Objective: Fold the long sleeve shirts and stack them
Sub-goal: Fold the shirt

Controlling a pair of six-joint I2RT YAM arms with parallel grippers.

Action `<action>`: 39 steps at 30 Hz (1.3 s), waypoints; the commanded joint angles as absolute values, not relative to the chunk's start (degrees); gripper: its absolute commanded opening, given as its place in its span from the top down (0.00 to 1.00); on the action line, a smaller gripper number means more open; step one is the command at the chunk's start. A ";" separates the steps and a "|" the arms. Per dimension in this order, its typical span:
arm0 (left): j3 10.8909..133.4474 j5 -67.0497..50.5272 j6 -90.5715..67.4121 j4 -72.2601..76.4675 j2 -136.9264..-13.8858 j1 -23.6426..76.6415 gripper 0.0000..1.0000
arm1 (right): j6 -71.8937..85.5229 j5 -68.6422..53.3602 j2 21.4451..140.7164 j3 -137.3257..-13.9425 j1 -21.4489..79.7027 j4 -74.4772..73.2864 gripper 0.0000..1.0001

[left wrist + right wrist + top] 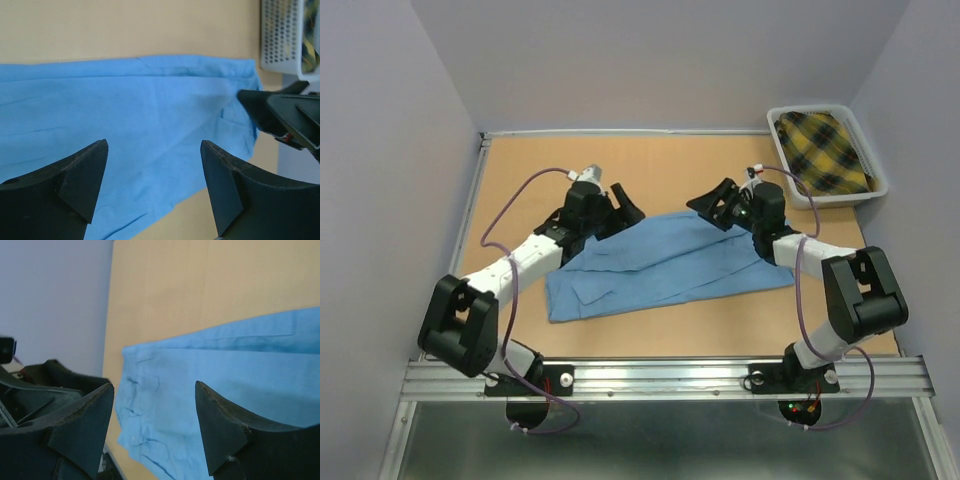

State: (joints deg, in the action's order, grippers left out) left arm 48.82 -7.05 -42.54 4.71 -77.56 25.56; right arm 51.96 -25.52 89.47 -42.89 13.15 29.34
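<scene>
On the table (520,170), the light blue shirt (660,265) lies flat, with the left tool (623,208) and the right tool (712,203) both spread and empty over its far edge.

We see 2 arms, left arm (525,262) and right arm (802,250): white links, black joint housings, black wedge fingers (75,175), looped purple cable (798,295) each, red base LEDs (790,408).
</scene>
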 commanded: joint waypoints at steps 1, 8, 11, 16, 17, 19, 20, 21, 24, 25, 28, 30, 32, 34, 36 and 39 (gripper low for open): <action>54.13 -10.54 -45.96 11.41 -85.33 31.19 0.15 | 56.24 -24.87 92.88 -42.45 16.34 37.70 0.28; 51.08 -18.10 -52.10 22.12 -98.25 34.28 0.18 | 61.17 -25.23 102.82 -37.54 18.37 50.43 0.28; 46.15 -17.32 -53.87 23.55 -99.67 34.28 0.19 | 58.99 -24.35 105.46 -35.25 18.19 51.76 0.28; 36.93 -15.56 -57.30 23.91 -96.86 32.44 0.21 | 57.31 -21.45 106.79 -31.03 17.14 52.12 0.28; 35.70 -15.38 -57.57 23.82 -96.07 31.04 0.21 | 57.04 -21.10 106.79 -30.33 16.70 52.12 0.28; 32.63 -15.03 -57.66 23.91 -93.88 29.45 0.21 | 56.87 -21.00 106.53 -28.66 14.51 52.29 0.28; 31.82 -15.03 -57.40 23.21 -93.17 28.66 0.21 | 56.87 -21.27 106.09 -28.13 13.46 52.38 0.28; 30.60 -15.38 -56.52 22.77 -92.56 26.83 0.21 | 56.87 -21.62 105.65 -27.25 11.27 52.38 0.28; 29.10 -15.03 -54.85 20.22 -89.22 23.57 0.21 | 55.99 -23.19 102.75 -26.72 7.48 52.30 0.28; 28.92 -14.59 -54.15 19.43 -87.21 22.86 0.21 | 55.73 -23.73 101.87 -26.89 6.95 52.29 0.28; 29.26 -12.57 -51.42 15.65 -83.16 20.40 0.21 | 55.37 -25.66 98.62 -27.86 6.24 51.77 0.28; 30.23 -10.73 -49.31 12.75 -81.31 20.13 0.21 | 55.37 -28.21 97.74 -29.61 6.33 50.98 0.28; 32.77 -10.37 -47.38 10.21 -79.37 20.21 0.21 | 55.37 -28.39 96.07 -30.49 6.24 50.63 0.29; 35.66 -10.81 -46.32 9.32 -77.71 20.65 0.20 | 54.85 -27.25 94.40 -31.20 6.07 50.10 0.29; 38.13 -10.55 -44.40 8.26 -76.91 22.40 0.19 | 53.53 -26.81 92.99 -33.29 5.98 48.35 0.29; 43.32 -10.54 -43.33 8.17 -77.43 25.13 0.18 | 53.26 -28.38 93.95 -36.90 5.98 47.20 0.29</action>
State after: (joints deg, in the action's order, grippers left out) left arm 37.04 -11.46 -47.44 8.86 -79.50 22.39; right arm 55.40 -27.03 94.87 -30.72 6.07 47.72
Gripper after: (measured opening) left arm 0.814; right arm 0.713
